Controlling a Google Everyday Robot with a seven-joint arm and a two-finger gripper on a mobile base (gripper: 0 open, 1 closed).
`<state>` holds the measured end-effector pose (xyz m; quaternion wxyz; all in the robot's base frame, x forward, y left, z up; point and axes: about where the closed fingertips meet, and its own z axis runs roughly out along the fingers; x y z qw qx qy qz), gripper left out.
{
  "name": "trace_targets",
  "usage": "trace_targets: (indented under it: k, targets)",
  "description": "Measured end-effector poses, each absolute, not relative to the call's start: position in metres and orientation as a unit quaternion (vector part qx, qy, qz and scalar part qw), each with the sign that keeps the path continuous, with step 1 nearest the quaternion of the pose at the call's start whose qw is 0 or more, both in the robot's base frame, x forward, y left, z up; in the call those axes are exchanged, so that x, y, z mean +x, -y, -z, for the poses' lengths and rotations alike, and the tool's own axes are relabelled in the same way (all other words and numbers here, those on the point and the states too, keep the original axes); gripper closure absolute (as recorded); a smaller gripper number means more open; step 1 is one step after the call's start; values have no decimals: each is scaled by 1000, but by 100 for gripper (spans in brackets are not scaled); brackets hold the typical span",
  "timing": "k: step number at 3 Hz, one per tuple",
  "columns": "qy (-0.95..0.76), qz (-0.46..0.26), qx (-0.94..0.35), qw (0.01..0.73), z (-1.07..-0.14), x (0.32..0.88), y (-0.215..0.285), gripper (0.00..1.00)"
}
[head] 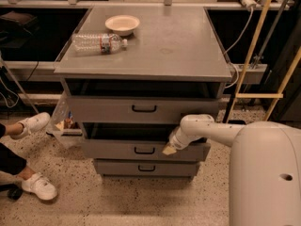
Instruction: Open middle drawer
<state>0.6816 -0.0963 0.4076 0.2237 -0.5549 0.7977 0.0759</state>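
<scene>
A: Camera view is showing the cabinet (164,46) rising above the gripper (170,149)?
B: Yes. The middle drawer (108,149) is sitting partly out against its tip. Grip: I cannot tell. The handle (144,150) is lying just left.

The gripper (169,149) sits at the partly open middle drawer (113,149) front, beside its handle (144,150).
</scene>
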Motion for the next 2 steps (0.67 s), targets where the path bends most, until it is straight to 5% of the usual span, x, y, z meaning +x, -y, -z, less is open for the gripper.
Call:
trace_targets:
  k: [1,2]
  targets:
    - [-803,-79,-544,230,-410,668,105,100]
    - [-809,-81,-536,228,-410,655,111,100]
